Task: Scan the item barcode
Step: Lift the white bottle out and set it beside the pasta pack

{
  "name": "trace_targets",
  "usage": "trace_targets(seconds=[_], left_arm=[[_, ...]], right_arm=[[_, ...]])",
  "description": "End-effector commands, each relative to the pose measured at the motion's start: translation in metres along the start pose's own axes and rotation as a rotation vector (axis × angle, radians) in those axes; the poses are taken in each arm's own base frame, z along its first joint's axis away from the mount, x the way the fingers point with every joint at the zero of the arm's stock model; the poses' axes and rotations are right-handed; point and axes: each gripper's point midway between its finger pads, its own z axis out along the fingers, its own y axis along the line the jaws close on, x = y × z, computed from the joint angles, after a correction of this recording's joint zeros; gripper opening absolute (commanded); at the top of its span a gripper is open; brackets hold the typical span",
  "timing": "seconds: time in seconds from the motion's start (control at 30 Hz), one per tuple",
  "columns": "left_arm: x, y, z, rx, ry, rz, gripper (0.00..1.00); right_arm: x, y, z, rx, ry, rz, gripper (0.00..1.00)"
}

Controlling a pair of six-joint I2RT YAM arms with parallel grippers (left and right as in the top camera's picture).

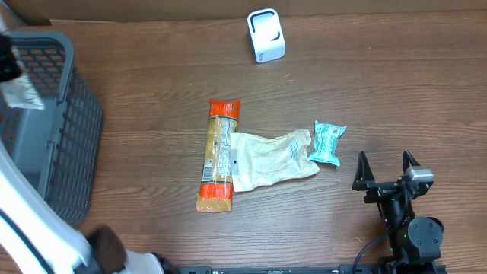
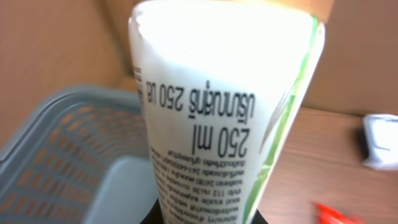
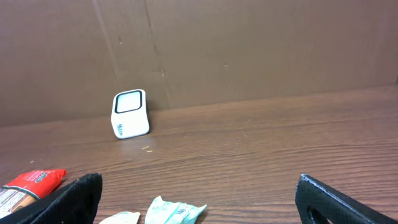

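White pack [image 2: 217, 112], pinched tight in left fingers [image 1: 9, 67], up over grey basket [image 1: 68, 137]. Right fingers [image 1: 361, 171] spread wide, holding nothing, low over desk [image 1: 152, 46] near teal packet [image 1: 328, 142].

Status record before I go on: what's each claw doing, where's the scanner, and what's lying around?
left claw: shut on white tube, raised above grey basket
tube print: "250 ml" readable in the left wrist view; no barcode visible there
right claw: open, empty, low at near right
scanner: white, upright, far side, nothing in front of it
loose items: orange packet, beige pouch, teal packet, grouped at the middle of the table
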Motion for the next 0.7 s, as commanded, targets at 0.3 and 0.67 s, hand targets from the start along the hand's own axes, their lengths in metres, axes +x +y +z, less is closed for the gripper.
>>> trace_targets(seconds=[0.3,0.67], left_arm=[[0.097,-0.130,0.041,0.302,0.388,0.096,0.04],[0.284,-0.185,0.141,0.389,0.728,0.113,0.04]], right_arm=[[0.002,0.000,0.000,0.001,-0.003,-0.004,1.00],[0.002,0.000,0.000,0.001,-0.004,-0.004,1.00]])
